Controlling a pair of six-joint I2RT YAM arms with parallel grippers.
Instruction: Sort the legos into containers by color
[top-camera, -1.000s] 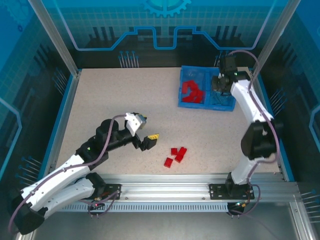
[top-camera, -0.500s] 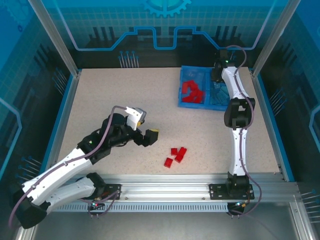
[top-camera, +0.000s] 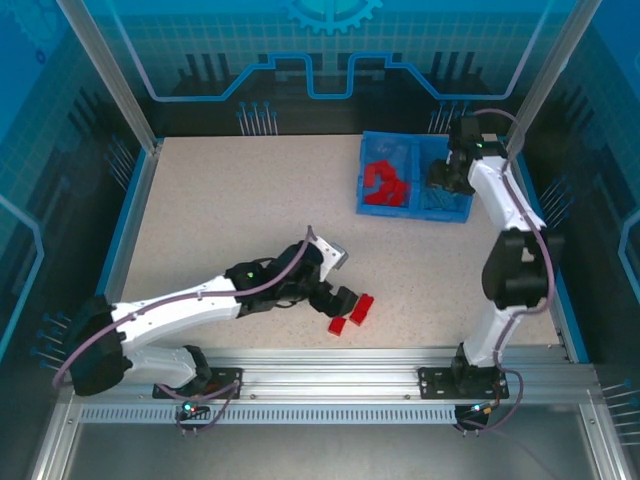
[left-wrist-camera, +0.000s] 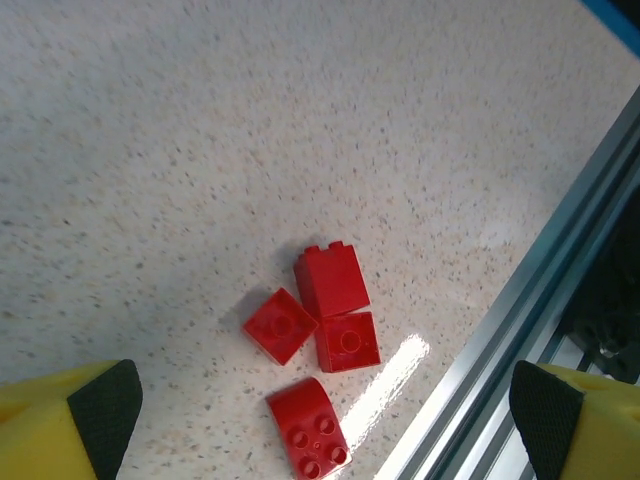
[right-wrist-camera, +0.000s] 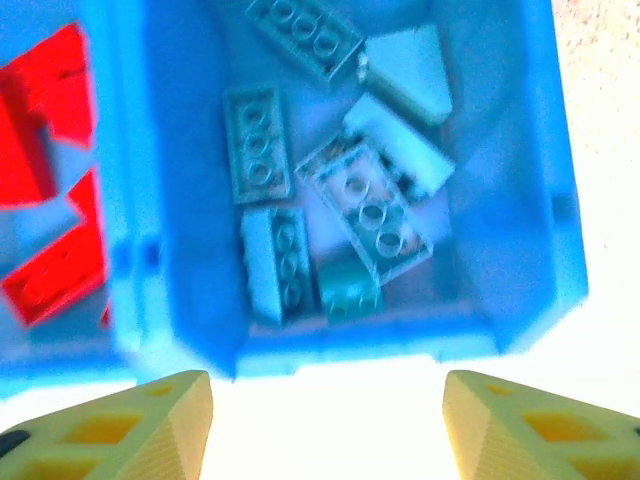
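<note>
Your left gripper (top-camera: 342, 300), jaws spread wide and empty, hovers over four red legos (left-wrist-camera: 322, 325). Your right gripper (right-wrist-camera: 325, 412), fingers parted and empty, hangs over light blue legos (right-wrist-camera: 345, 205) in the bin (right-wrist-camera: 525, 250).

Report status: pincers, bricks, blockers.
Left pincer open above four loose red bricks. Right pincer open, empty, above blue bricks in bin. No obstruction seen.

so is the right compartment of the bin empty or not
Not empty: the right compartment holds several light blue legos, lying loose on its floor.
</note>
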